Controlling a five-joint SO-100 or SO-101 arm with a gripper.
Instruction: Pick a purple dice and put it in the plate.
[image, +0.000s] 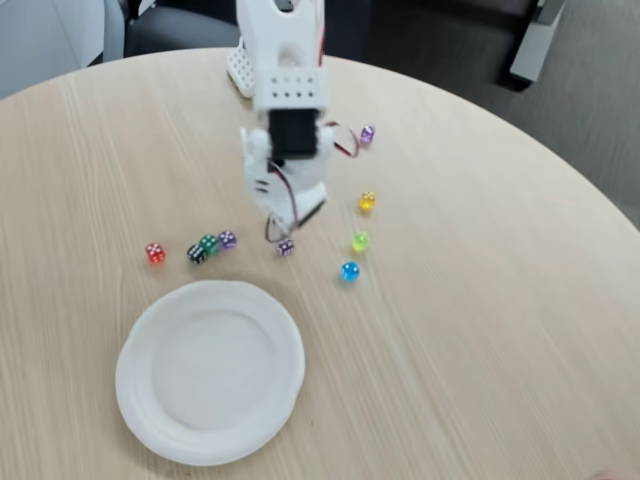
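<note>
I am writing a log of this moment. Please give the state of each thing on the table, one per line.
Large round white disposable plate: empty.
Small purple die under the arm: on the table, at the fingers; grasp unclear.
Purple die by the green one: on the table.
Purple die far back: on the table.

An office or meeting room is suggested: a round pale wood-grain table (480, 300) is seen, with dark carpet (590, 90) and a grey chair base (533, 45) behind the table.

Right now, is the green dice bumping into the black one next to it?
Touching. In the fixed view the green dice and the black dice sit pressed together with no table showing between them.
</note>
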